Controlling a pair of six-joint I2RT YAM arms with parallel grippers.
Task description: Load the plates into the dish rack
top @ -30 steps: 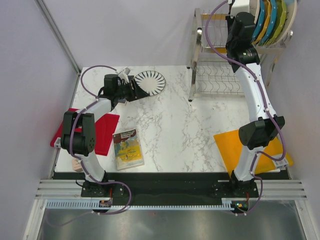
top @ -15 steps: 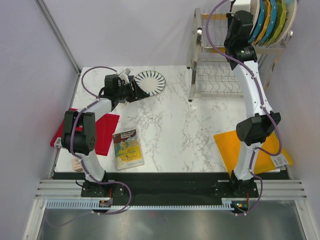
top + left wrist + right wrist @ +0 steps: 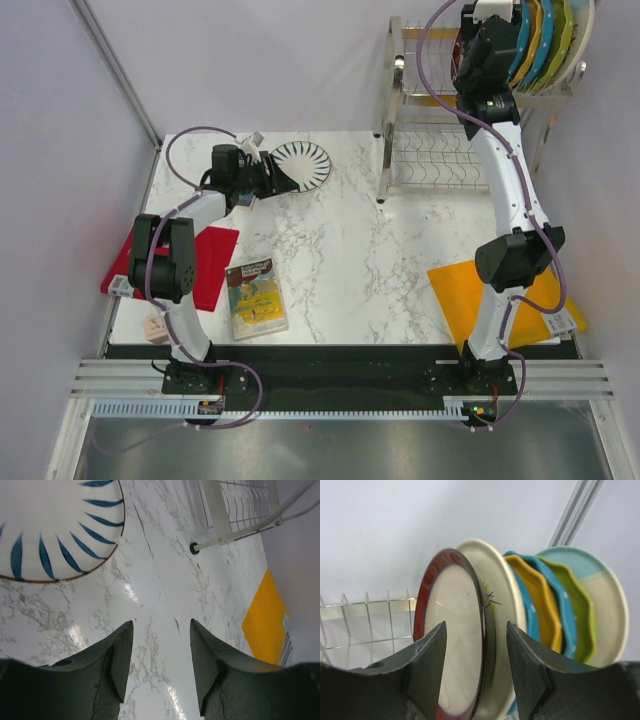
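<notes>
**A:** Did the right arm lift a bit just now? Up on the dish rack [image 3: 440, 150], the maroon-rimmed plate [image 3: 452, 640] stands just ahead of the right gripper [image 3: 476, 625], whose fingers are spread and holding nothing.

**B:** Yep, looks released. The striped plate [image 3: 50, 525] lies flat ahead of the left gripper [image 3: 161, 630], which is also wide open and empty and has nudged closer. Probably the last one.

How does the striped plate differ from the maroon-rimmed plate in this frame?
Pose: the striped plate lies flat on the table; the maroon-rimmed plate stands on edge in the dish rack.
Look: the striped plate is white with dark radial stripes; the maroon-rimmed plate has a plain beige centre.
Company: the striped plate lies alone; the maroon-rimmed plate ends a row of other plates.
Both are round.
</notes>
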